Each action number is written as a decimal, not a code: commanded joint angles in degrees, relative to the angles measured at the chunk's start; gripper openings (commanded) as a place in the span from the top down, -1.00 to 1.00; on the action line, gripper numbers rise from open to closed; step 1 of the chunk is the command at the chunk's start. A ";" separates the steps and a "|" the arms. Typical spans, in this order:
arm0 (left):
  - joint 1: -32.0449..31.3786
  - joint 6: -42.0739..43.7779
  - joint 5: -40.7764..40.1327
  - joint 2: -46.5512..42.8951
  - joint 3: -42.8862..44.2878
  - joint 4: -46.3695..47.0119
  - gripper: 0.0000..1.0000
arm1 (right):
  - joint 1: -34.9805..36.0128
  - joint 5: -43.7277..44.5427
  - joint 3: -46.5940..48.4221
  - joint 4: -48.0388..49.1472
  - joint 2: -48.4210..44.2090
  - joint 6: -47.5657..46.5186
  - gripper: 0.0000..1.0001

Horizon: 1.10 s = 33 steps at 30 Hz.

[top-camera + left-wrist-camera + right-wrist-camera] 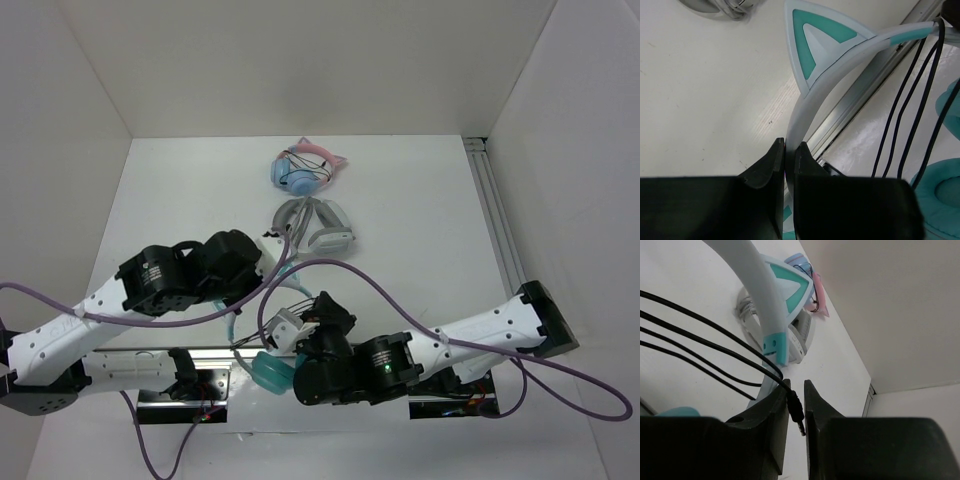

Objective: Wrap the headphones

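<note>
The headphones are held up between both arms near the table's front edge. In the left wrist view, the pale headband point(812, 102) with a teal-lined cat ear point(815, 45) runs down into my left gripper point(789, 146), which is shut on it. The thin black cable point(900, 110) hangs in several strands beside a teal ear cup point(940, 200). My right gripper point(795, 386) is slightly open around the cable's plug point(798, 412), with the headband point(757, 285) above it. From above, a teal ear cup point(270, 372) shows in front of the left gripper point(272, 260) and the right gripper point(290, 325).
Grey-white headphones point(315, 225) lie mid-table, and blue-and-pink cat-ear headphones point(305, 168) lie behind them. An aluminium rail point(495, 220) runs along the right side and another point(140, 352) along the front edge. White walls enclose the table.
</note>
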 commanded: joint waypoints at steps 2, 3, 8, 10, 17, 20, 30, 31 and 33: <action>-0.48 0.58 6.60 -0.20 2.52 1.13 1.00 | 0.46 1.22 1.89 -4.91 -2.75 3.86 0.49; -0.48 1.11 7.14 -0.20 2.52 1.13 1.00 | 0.46 1.22 1.89 -6.31 -3.45 5.09 0.45; -0.48 0.59 5.30 -0.20 3.74 0.08 1.00 | 0.46 0.52 1.36 -8.52 -7.57 7.03 0.29; -0.48 0.58 4.16 -0.20 4.44 -0.45 1.00 | 0.46 -0.10 0.58 -8.52 -8.81 7.64 0.22; -0.48 -0.47 0.74 0.33 5.59 -0.98 1.00 | 0.46 -1.95 -2.33 -8.51 -12.85 10.89 0.02; -0.48 -1.00 0.73 0.85 6.12 -1.51 1.00 | 0.46 -3.35 -2.33 -9.84 -14.43 11.60 -0.37; 1.44 -1.61 -0.33 1.99 6.12 -1.51 1.00 | 0.46 -1.34 0.30 -15.64 -15.14 17.14 -0.74; 1.45 -2.14 -1.20 2.00 5.51 -1.51 1.00 | 0.46 -1.33 1.35 -16.68 -15.66 17.84 -0.78; 4.16 -2.14 -1.73 2.53 5.51 -0.89 1.00 | 0.46 -1.33 1.89 -17.21 -16.19 18.37 -0.88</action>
